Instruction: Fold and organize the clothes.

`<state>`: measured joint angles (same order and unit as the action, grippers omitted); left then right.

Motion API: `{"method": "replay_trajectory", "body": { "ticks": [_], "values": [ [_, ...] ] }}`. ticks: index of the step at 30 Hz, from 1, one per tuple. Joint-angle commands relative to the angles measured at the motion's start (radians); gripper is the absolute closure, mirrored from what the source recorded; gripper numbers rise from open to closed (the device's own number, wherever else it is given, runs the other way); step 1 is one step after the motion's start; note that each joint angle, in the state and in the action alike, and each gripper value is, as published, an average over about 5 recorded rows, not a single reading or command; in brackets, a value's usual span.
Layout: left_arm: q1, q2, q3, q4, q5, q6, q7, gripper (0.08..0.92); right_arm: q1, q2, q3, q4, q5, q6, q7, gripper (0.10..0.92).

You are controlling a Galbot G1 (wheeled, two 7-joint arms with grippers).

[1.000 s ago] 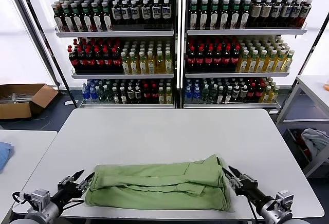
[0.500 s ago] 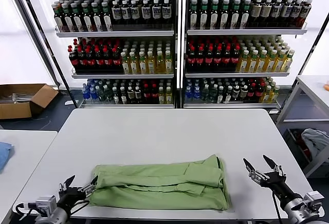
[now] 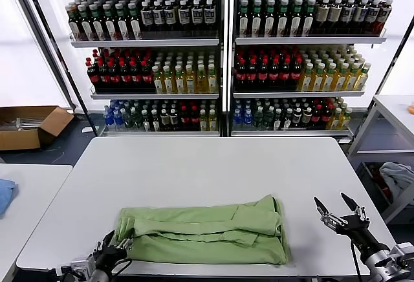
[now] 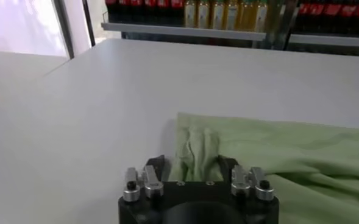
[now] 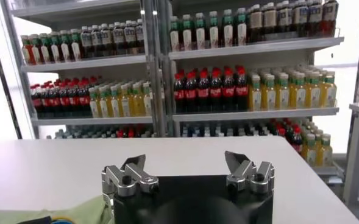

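Note:
The light green shirt [image 3: 200,231] lies folded into a long band near the table's front edge, plain side up. My left gripper [image 3: 114,246] is at the shirt's left end. In the left wrist view its fingers [image 4: 156,165] stand on either side of a bunched fold of the shirt [image 4: 199,145], partly closed but not clamped. My right gripper [image 3: 340,208] is open and empty, off the shirt's right end and apart from it. A corner of the shirt shows in the right wrist view [image 5: 86,210].
The white table [image 3: 194,165] stretches back beyond the shirt. Shelves of bottles [image 3: 223,55] stand behind it. A second table with a blue cloth [image 3: 3,195] is on the left, and a cardboard box [image 3: 29,125] lies on the floor. A side table and a bin [image 3: 396,180] are on the right.
The right gripper drew back from the shirt's right end. The left gripper came down at the shirt's left end. The right gripper moved farther right and stays open.

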<state>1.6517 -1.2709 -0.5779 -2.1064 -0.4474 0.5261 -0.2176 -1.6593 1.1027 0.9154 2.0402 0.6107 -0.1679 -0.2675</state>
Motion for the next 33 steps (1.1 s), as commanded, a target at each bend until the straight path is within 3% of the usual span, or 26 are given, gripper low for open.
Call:
{"method": "replay_trajectory", "body": {
  "ticks": [1,10,16,21,26,29,33],
  "values": [
    [0.005,-0.040,0.052,0.016,0.031,-0.016,-0.045,0.484,-0.002,0.000,0.012,-0.004,0.000,0.009,0.001,0.203],
    [-0.022,0.028,-0.038,0.025,0.167,-0.170,-0.032,0.744,0.007,-0.005,0.004,-0.007,0.004,0.009,0.000,0.203],
    [-0.078,0.151,-0.294,0.088,0.130,-0.241,0.019,0.889,0.019,-0.001,0.008,0.001,0.012,0.005,0.005,0.203],
    [-0.118,0.337,-0.497,0.258,0.063,-0.311,0.169,0.903,0.015,-0.009,0.008,0.006,0.019,0.006,0.005,0.203],
    [-0.139,0.460,-0.576,0.400,0.018,-0.351,0.271,0.903,0.018,-0.010,-0.004,0.012,0.021,0.007,0.006,0.203],
    [-0.143,0.470,-0.587,0.375,-0.007,-0.333,0.279,0.903,0.017,-0.010,-0.008,0.018,0.021,0.007,0.006,0.203],
    [-0.130,0.398,-0.554,0.208,-0.013,-0.276,0.267,0.903,0.010,-0.009,-0.006,0.026,0.023,0.008,0.006,0.203]
  ]
}}
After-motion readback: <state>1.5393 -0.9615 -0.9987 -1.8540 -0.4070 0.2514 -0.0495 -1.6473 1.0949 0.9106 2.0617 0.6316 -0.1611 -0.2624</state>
